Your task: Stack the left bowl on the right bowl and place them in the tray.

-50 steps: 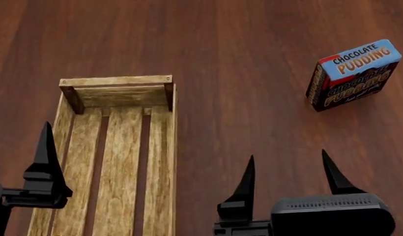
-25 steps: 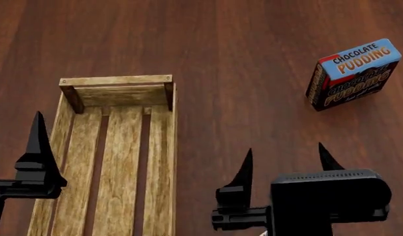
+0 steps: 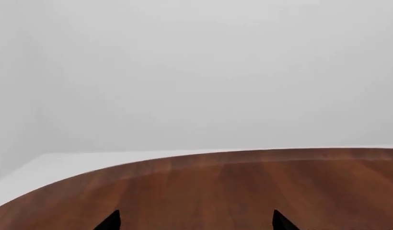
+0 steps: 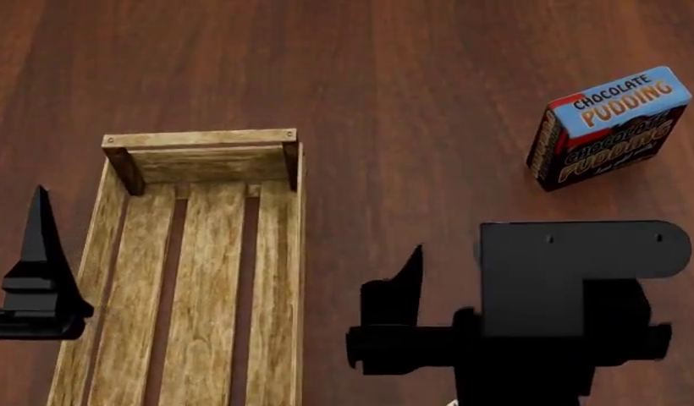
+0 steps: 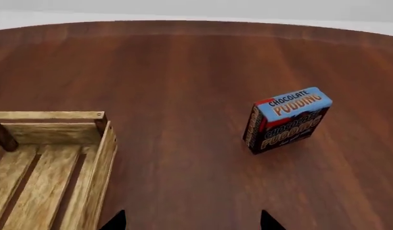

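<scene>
Dark reddish wood table [image 4: 415,85] fills the head view, grain running away from me; its curved far edge shows in both wrist views against a pale grey backdrop.

Tray [image 4: 201,254]: long pale wood crate, slatted bottom, low sides, taller end board at the far end. It sits on the table left of centre in the head view, long axis pointing away from me. Nothing lies in the part I can see. My right wrist view catches its far corner [image 5: 49,158].

No bowls visible in any view.

My right arm's black housing blocks most of the lower right of the head view. Right gripper [image 4: 482,271]: only one finger [image 4: 410,271] clears the housing there, just right of the tray's long side. In the right wrist view two fingertips poke in well apart, so the jaws are spread, holding nothing.

My left gripper [image 3: 195,221]: two tips well apart in the left wrist view, spread, nothing between them. In the head view only one finger [image 4: 36,245] shows, just outside the tray's left side.

Chocolate pudding box [image 4: 607,127]: blue and black, standing on the table at far right, tilted in plan, well apart from the tray and both grippers.
</scene>
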